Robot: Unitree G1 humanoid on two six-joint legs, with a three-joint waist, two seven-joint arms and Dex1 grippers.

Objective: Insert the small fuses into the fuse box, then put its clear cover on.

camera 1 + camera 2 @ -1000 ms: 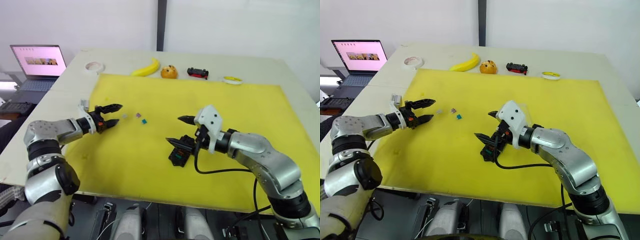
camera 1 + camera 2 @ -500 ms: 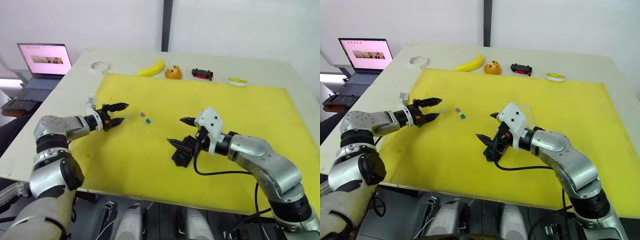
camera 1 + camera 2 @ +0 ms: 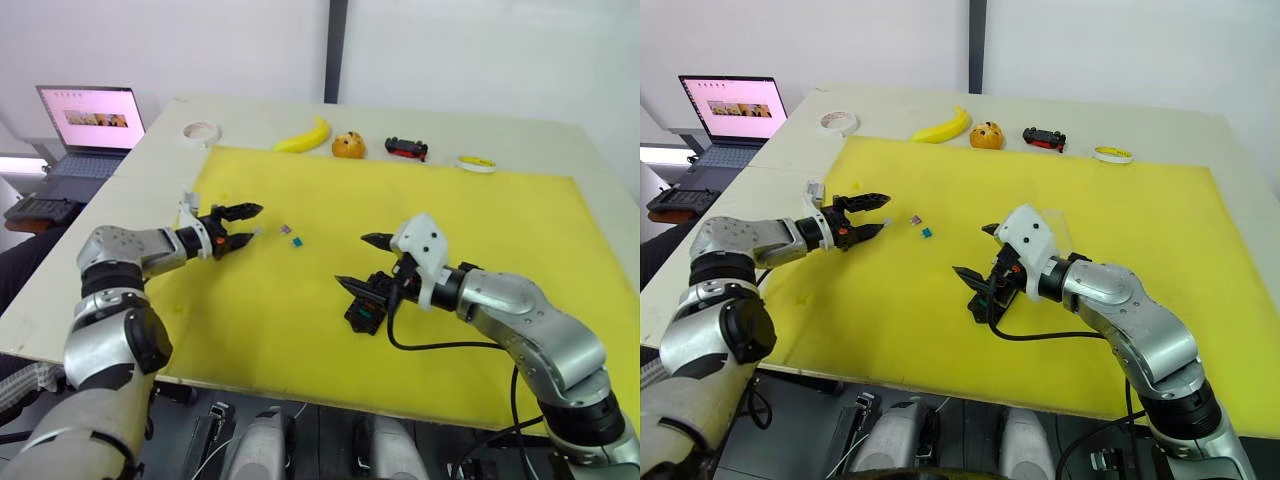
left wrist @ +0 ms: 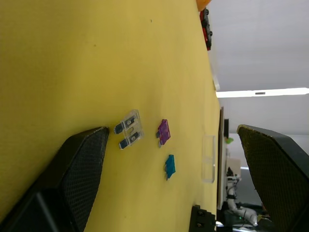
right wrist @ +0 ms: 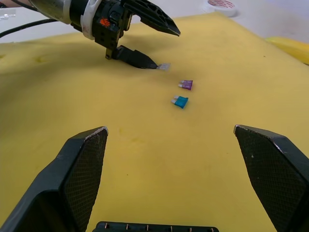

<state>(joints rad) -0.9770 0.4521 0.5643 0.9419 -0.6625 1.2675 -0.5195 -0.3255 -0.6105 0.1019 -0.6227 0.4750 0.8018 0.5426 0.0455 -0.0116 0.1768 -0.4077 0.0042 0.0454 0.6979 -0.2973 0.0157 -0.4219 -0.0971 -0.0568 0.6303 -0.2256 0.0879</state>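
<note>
Three small fuses lie on the yellow mat [image 3: 300,320]: a clear-grey fuse [image 4: 128,135], a purple fuse [image 3: 285,229] and a teal fuse [image 3: 297,241]. My left gripper [image 3: 252,222] is open just left of them, and its lower fingertip [image 5: 153,65] reaches the clear-grey fuse [image 5: 164,66]. The black fuse box [image 3: 362,312] rests mid-mat. Over it hovers my open right gripper [image 3: 353,260], holding nothing. The clear cover [image 4: 208,158] lies flat on the mat just behind the right gripper.
Along the table's far edge sit a white tape roll [image 3: 201,131], a banana [image 3: 300,137], an orange [image 3: 348,146], a black-and-red toy car [image 3: 405,148] and a yellow tape roll [image 3: 465,161]. A laptop [image 3: 90,118] stands off to the far left.
The camera has shifted a little. My left gripper has crept rightward, closer to the fuses. The right gripper stays over the fuse box.
</note>
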